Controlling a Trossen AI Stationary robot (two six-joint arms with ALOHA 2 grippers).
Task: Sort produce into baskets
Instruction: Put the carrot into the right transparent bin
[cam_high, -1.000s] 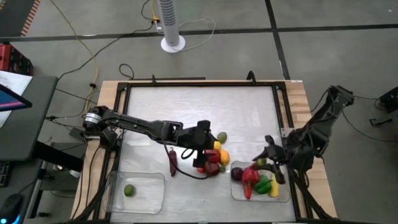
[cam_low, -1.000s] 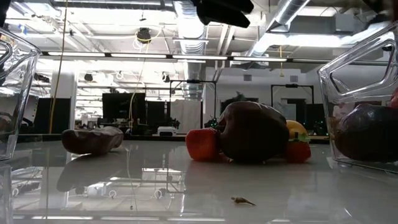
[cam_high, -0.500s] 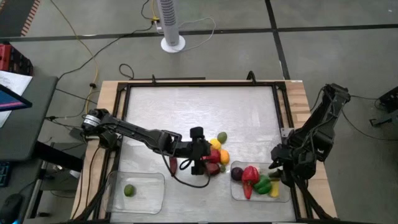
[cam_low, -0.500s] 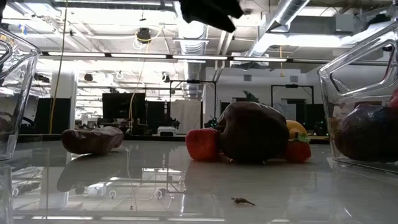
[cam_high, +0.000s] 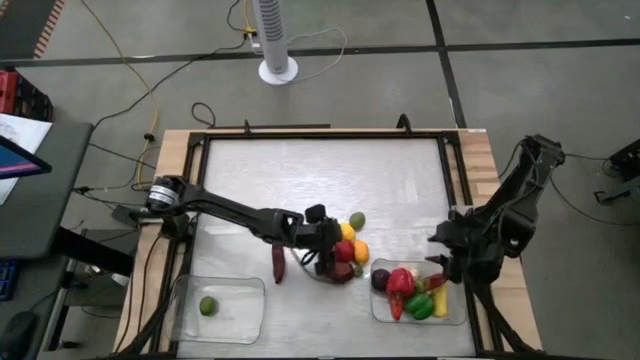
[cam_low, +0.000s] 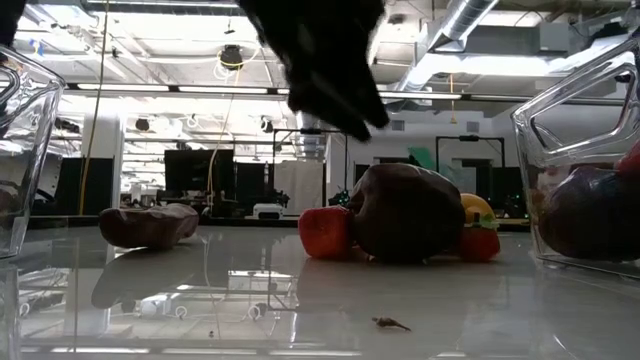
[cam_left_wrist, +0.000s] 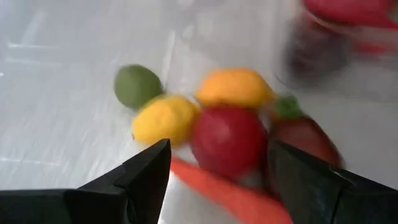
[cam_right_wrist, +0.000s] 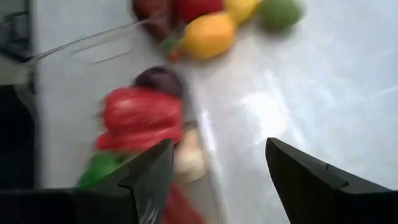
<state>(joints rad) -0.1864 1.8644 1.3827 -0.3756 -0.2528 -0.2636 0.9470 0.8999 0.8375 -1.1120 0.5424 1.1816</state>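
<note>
A pile of produce (cam_high: 346, 248) lies mid-table: a red round piece (cam_left_wrist: 227, 140), an orange carrot (cam_left_wrist: 233, 196), a yellow piece (cam_left_wrist: 163, 119), an orange piece (cam_left_wrist: 233, 87) and a green lime (cam_left_wrist: 137, 86). My left gripper (cam_left_wrist: 217, 180) hangs open just above the pile, its fingers on either side of the red piece without touching it. My right gripper (cam_right_wrist: 217, 180) stands open over the right basket (cam_high: 458, 318), which holds a red pepper (cam_right_wrist: 140, 118), a dark purple piece (cam_right_wrist: 158, 81) and green and yellow pieces. The left basket (cam_high: 245, 325) holds one lime (cam_high: 207, 305).
A long dark purple piece (cam_high: 277, 262) lies on the table left of the pile. A black frame (cam_high: 300, 135) runs round the table top. The far half of the table is bare. In the low view the left gripper (cam_low: 320, 60) hangs over the pile's dark piece (cam_low: 405, 212).
My left gripper has come down toward the pile of produce and has rolled about its own axis; in the low view it now reaches much lower over the pile. My right arm's wrist has turned while its gripper stays above the right basket.
</note>
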